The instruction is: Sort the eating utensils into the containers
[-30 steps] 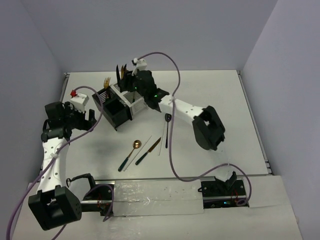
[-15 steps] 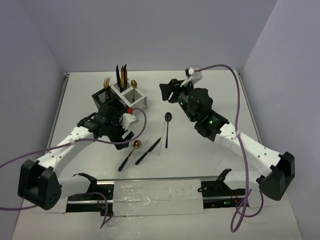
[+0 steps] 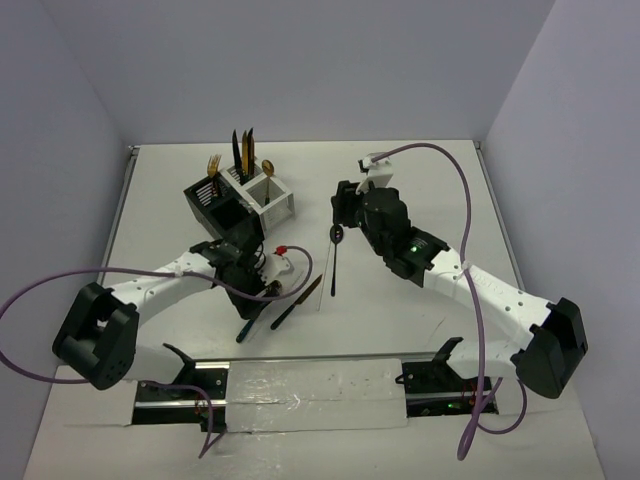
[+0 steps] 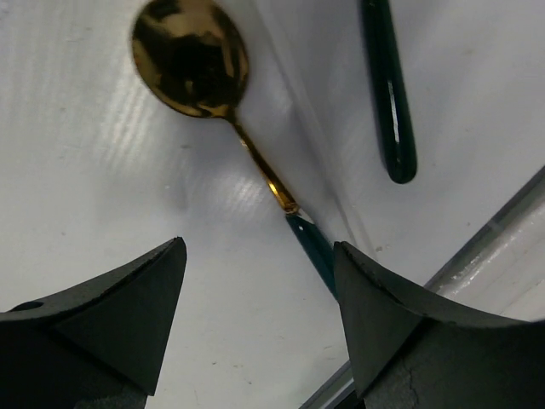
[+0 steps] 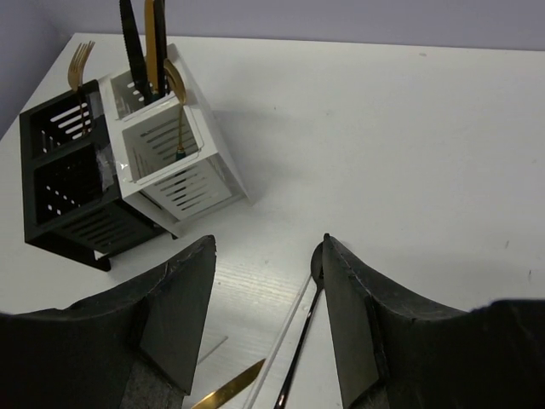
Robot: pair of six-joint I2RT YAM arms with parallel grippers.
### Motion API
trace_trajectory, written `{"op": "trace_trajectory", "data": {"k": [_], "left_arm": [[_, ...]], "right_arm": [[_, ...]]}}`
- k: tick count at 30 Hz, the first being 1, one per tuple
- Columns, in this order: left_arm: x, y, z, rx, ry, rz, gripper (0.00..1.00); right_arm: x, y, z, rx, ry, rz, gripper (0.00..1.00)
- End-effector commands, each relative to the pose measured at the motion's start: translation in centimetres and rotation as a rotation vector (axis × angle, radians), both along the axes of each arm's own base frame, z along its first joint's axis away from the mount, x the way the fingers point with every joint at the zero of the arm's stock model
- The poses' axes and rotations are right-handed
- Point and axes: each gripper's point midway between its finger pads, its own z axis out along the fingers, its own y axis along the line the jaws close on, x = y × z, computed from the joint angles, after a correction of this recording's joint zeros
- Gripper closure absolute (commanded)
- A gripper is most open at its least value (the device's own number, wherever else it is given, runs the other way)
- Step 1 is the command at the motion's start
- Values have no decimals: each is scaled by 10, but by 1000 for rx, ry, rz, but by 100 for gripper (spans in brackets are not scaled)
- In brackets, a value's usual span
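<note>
My left gripper hangs with fingers spread over the gold spoon, whose neck lies on the table between the tips. My right gripper is spread too. The black spoon lies below between its fingers, and the caddies stand off to the left.

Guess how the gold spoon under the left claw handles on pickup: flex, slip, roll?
Probably stiff: the gold spoon looks metal despite its thin neck. Likely slippery: bowl and green handle are glossy, so the left claw may skid. Lying flat on the table, the slim handle gives little height to pinch.
</note>
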Motion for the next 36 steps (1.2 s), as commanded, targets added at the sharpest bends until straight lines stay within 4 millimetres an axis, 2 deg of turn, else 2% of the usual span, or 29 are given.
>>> {"op": "trace_trajectory", "data": {"k": [1, 4, 5, 12, 16, 20, 21, 23, 24, 26, 28, 31, 34, 36], "left_arm": [[-15, 0, -2, 12, 7, -47, 20], [-18, 4, -14, 55, 23, -33, 21], [-11, 5, -17, 73, -6, -19, 21], [0, 7, -30, 124, -44, 22, 31], [-1, 9, -45, 183, -32, 38, 37], [3, 14, -45, 211, -50, 46, 53], [3, 14, -45, 211, -52, 42, 61], [1, 14, -45, 208, -44, 32, 72], [1, 13, -46, 208, -40, 29, 84], [1, 11, -46, 200, -37, 31, 100], [3, 9, -46, 195, -40, 39, 100], [12, 1, -37, 160, -76, 50, 100], [32, -15, -7, 65, -176, 74, 100], [45, -27, 23, -29, -248, 95, 100]], "right_arm": [[5, -7, 8, -7, -25, -39, 39], [6, -7, 7, -13, -23, -43, 39], [6, -7, 6, -17, -23, -44, 39], [6, -12, -1, -50, -10, -57, 39], [7, -13, -2, -52, -10, -63, 39], [7, -13, -1, -58, -14, -58, 39], [6, -14, 0, -57, -17, -61, 39], [6, -16, -1, -62, -18, -64, 39], [6, -17, 1, -60, -22, -69, 39], [6, -19, 2, -56, -25, -71, 39], [6, -20, 1, -55, -23, -71, 39], [5, -23, 0, -56, -24, -75, 39], [5, -27, 0, -56, -24, -83, 39], [4, -29, 0, -51, -26, -87, 39]]}}
